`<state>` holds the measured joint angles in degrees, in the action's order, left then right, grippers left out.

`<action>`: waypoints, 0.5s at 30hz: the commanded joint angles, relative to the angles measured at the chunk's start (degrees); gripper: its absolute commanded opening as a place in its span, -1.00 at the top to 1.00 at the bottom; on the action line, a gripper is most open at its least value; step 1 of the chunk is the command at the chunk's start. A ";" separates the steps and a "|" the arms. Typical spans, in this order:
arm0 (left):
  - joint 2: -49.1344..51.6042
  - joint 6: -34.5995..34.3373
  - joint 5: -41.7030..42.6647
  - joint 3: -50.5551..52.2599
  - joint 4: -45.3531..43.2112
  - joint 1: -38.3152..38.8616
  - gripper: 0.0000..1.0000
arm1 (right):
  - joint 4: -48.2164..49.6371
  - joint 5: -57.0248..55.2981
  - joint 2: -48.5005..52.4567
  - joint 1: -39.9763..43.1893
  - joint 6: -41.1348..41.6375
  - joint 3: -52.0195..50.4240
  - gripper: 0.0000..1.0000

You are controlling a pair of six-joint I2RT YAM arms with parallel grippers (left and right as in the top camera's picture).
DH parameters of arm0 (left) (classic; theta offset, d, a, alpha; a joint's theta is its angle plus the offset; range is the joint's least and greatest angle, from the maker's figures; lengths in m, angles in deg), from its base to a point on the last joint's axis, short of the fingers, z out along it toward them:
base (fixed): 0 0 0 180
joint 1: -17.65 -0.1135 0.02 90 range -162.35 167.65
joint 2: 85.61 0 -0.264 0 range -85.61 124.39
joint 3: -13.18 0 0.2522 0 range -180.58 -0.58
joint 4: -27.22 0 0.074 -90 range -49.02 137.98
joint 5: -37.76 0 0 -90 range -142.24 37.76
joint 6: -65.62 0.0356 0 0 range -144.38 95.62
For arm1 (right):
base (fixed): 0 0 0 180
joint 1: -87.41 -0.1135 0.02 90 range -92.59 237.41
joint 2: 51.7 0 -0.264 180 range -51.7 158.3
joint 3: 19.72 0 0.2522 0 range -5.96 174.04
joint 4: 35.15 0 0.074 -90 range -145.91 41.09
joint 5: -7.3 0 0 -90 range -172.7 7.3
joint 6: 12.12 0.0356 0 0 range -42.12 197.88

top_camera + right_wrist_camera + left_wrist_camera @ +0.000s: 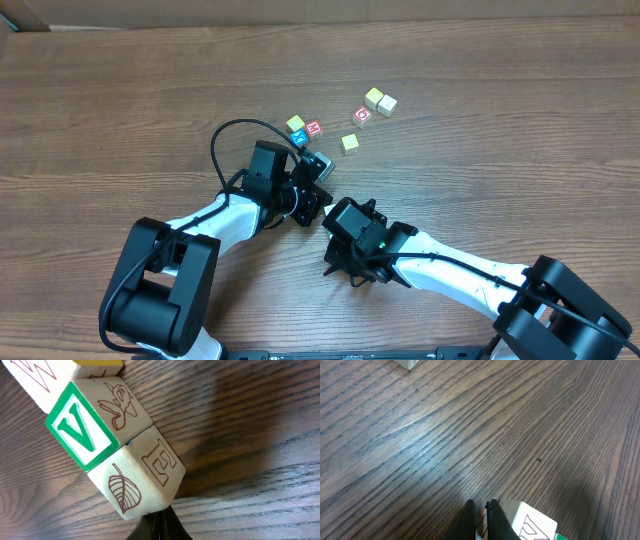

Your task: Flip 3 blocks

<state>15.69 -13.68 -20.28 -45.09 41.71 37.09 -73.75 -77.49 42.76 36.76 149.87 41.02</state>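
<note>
Both arms are folded in towards the middle, their wrists nearly meeting. The left arm (215, 215) rises from its base at the near-left corner, runs up and to the right along its white link, then bends at the black wrist so the head points right. The left pincer (480, 507) has its two dark fingers drawn together, with only a thin slit between the tips. The right arm (450, 270) comes from the near-right corner and stretches left along its white link to a bulky black wrist set just below and right of the left one. The right pincer (159, 522) is closed as well, its fingers pressed into a single dark point.
</note>
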 commanded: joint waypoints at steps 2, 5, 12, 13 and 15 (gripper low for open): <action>0.61 1.14 1.09 0.46 0.52 -0.24 0.91 | 0.61 0.00 -0.13 0.13 -0.39 1.81 0.92; 0.61 1.14 1.09 0.46 0.74 -0.24 0.91 | 0.61 0.00 -0.13 0.13 -0.39 1.81 0.92; 0.61 1.57 1.03 0.46 0.94 0.46 0.92 | 0.79 0.00 -0.13 0.13 -0.39 1.81 0.92; 0.61 1.57 0.98 0.46 0.92 0.52 0.92 | 0.81 0.00 -0.13 0.13 -0.39 1.81 0.92; 0.61 1.55 0.98 0.46 0.94 0.52 0.91 | 0.79 0.07 -0.13 0.13 -0.39 1.81 0.92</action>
<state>15.69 -13.44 -20.28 -45.09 42.65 37.15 -73.34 -76.99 42.76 36.76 149.87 41.02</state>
